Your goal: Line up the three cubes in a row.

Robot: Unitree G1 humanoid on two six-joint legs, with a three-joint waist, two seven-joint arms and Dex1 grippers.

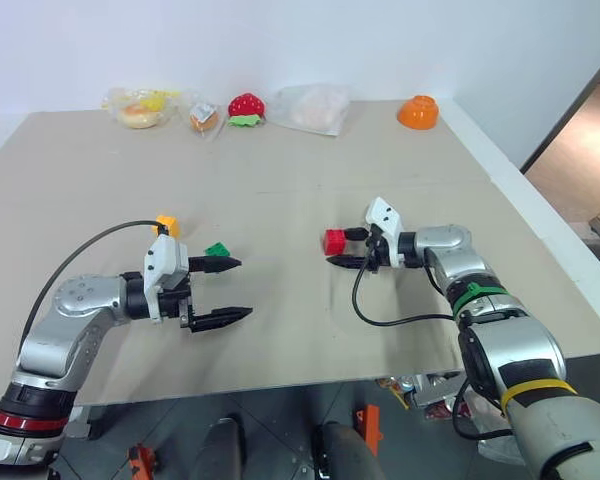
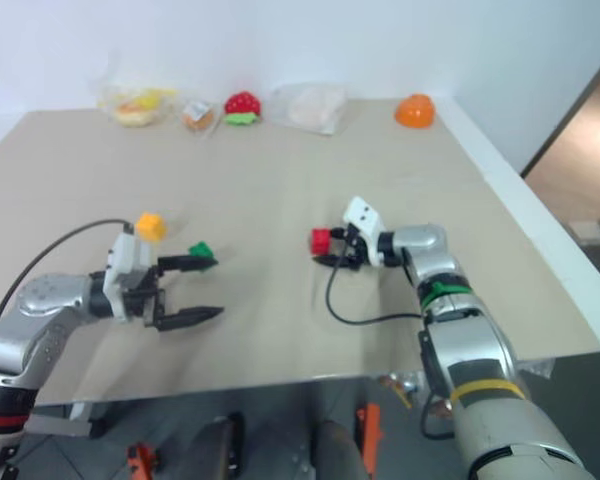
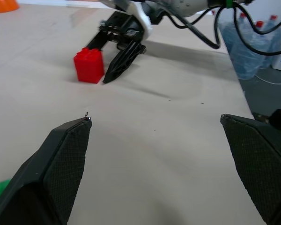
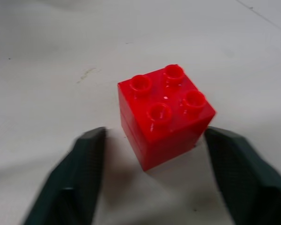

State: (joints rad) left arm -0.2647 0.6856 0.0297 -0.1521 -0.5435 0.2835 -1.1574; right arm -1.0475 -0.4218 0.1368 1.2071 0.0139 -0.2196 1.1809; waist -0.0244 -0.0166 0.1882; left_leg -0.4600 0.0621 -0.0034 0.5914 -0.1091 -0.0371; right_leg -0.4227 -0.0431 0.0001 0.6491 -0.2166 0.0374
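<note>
The red cube [image 4: 165,115] sits mid-table between the right gripper's [image 1: 346,248] fingers — jaws apart, a gap on one side, no grip yet. The green cube [image 1: 217,249] and yellow-orange cube [image 1: 167,225] lie beside the wide-open left gripper [image 1: 230,290], with bare table [image 1: 280,200] all around. The right wrist view shows the red cube's four studs.

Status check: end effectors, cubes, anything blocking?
Left end effector open, empty. Right end effector straddling red cube, one finger apart. Green cube, yellow-orange cube unaligned. Nothing blocking.
</note>
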